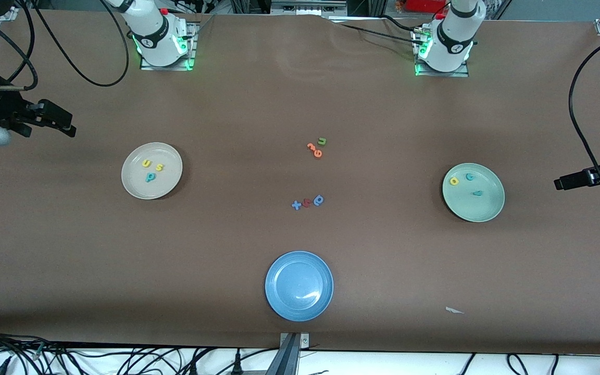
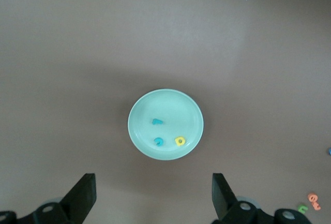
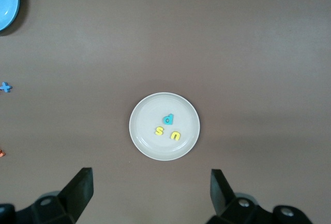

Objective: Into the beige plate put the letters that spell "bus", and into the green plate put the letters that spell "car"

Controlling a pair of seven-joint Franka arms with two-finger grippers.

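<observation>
The beige plate (image 1: 138, 188) lies toward the right arm's end of the table. In it are a yellow "u" (image 1: 146, 163), a yellow "s" (image 1: 160, 167) and a teal "p" (image 1: 150, 177). The green plate (image 1: 481, 209) lies toward the left arm's end and holds a yellow "a" (image 1: 454, 181), a teal "c" (image 1: 470, 176) and a teal "r" (image 1: 477, 193). My right gripper (image 3: 150, 190) hangs open and empty high over bare table beside the beige plate (image 3: 147, 111). My left gripper (image 2: 154, 195) hangs open and empty high over bare table beside the green plate (image 2: 144, 114).
A blue plate (image 1: 275, 271) sits nearest the front camera, mid-table. Loose letters lie in the middle: a green "u" (image 1: 322, 140) with orange ones (image 1: 313, 150), and a blue-and-red group (image 1: 308, 202). A white scrap (image 1: 454, 310) lies near the front edge.
</observation>
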